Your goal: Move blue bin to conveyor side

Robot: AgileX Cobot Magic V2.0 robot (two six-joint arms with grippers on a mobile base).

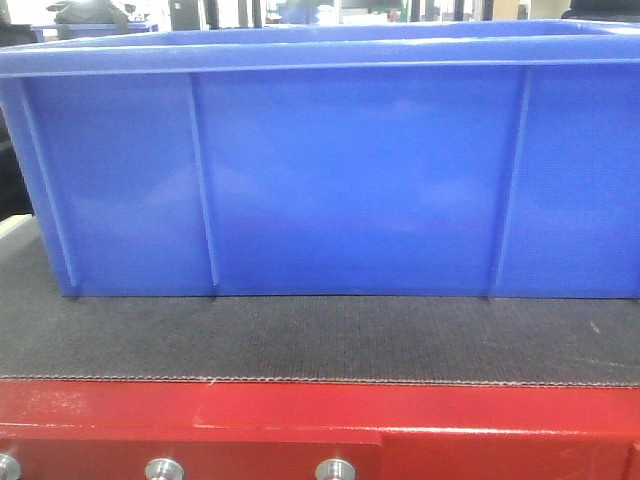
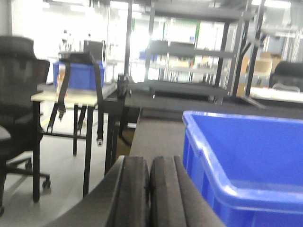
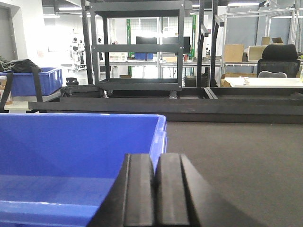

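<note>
Filling most of the front-facing view, the blue bin (image 1: pixel 330 170) stands upright on the dark woven conveyor belt (image 1: pixel 320 340), its long ribbed wall facing the camera and its thick rim running along the top of the frame. Below the belt, across the bottom of the frame, runs the red frame (image 1: pixel 300 420) with three silver bolts (image 1: pixel 163 469) at the lower left.

From the left wrist view, the left hand (image 2: pixel 149 194) sits at the bottom centre with its two dark pads pressed flat together, clenched on nothing. The bin (image 2: pixel 246 161) is at the lower right, its corner just beside the hand; contact is hard to judge in this blurred frame. At the upper left, a second blue tub (image 2: pixel 78 75) rests on a small table (image 2: pixel 71 96) with black straps hanging over it, and an office chair (image 2: pixel 19 109) stands at the left edge.

From the right wrist view, the right hand (image 3: pixel 155 194) is likewise clenched, pads together and holding nothing, at the bottom centre. The bin (image 3: pixel 75 151) fills the lower left, its rim corner just beside the hand. Bare belt (image 3: pixel 236 165) spreads to the right, and a black shelving cart (image 3: pixel 137 47) stands at upper centre.
</note>
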